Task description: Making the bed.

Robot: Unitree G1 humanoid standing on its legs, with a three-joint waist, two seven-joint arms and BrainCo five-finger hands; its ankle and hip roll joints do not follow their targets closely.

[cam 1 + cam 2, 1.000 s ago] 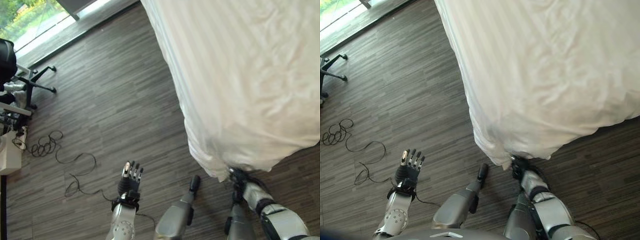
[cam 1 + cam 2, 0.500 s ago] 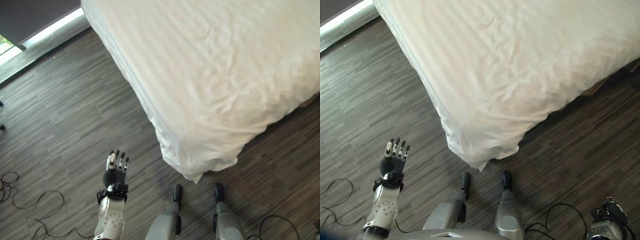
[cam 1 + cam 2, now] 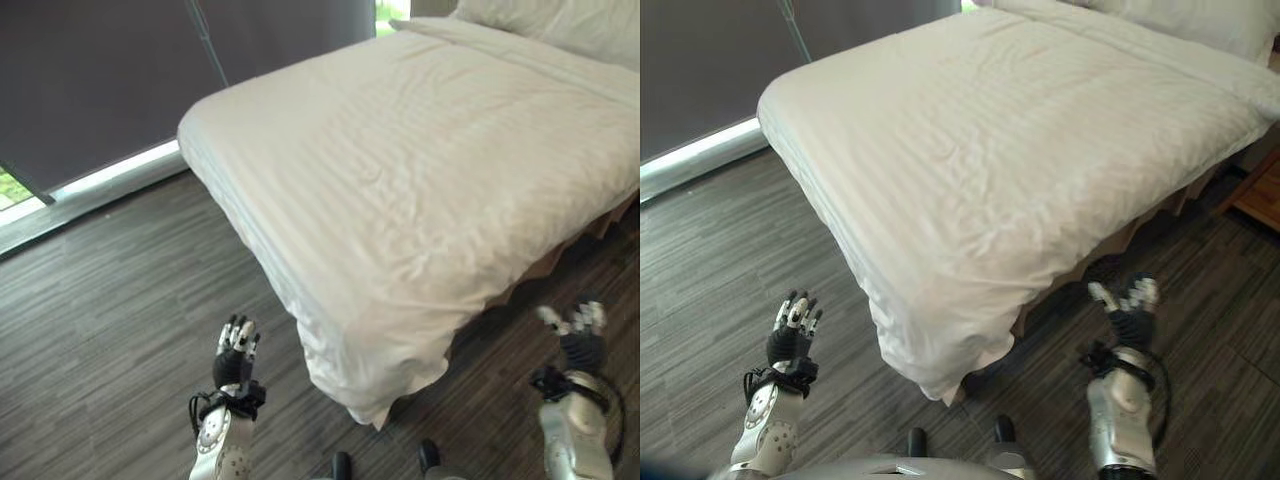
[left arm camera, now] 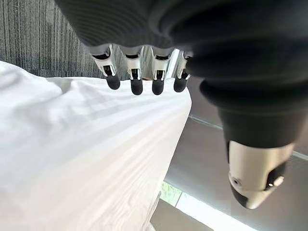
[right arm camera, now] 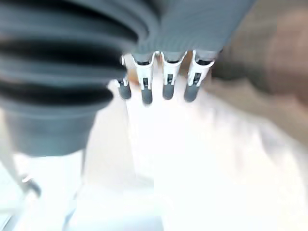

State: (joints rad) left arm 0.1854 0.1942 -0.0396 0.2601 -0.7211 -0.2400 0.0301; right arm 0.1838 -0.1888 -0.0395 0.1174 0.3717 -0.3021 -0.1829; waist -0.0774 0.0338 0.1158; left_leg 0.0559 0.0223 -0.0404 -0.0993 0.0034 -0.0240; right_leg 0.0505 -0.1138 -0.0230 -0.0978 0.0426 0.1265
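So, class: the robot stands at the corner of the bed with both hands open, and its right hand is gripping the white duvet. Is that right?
Not quite. The right hand grips nothing: in the right eye view it hangs open over the floor, apart from the white duvet. The left hand is open too, at the bed's corner.

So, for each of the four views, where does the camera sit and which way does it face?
Left eye view: on the head, looking down at the bed's corner; left hand and right hand raised, open.
Right eye view: beside it, same scene.
Left wrist view: on the left wrist, along straight fingers toward the white duvet.
Right wrist view: on the right wrist, along fingers toward white bedding.
All share the bed.
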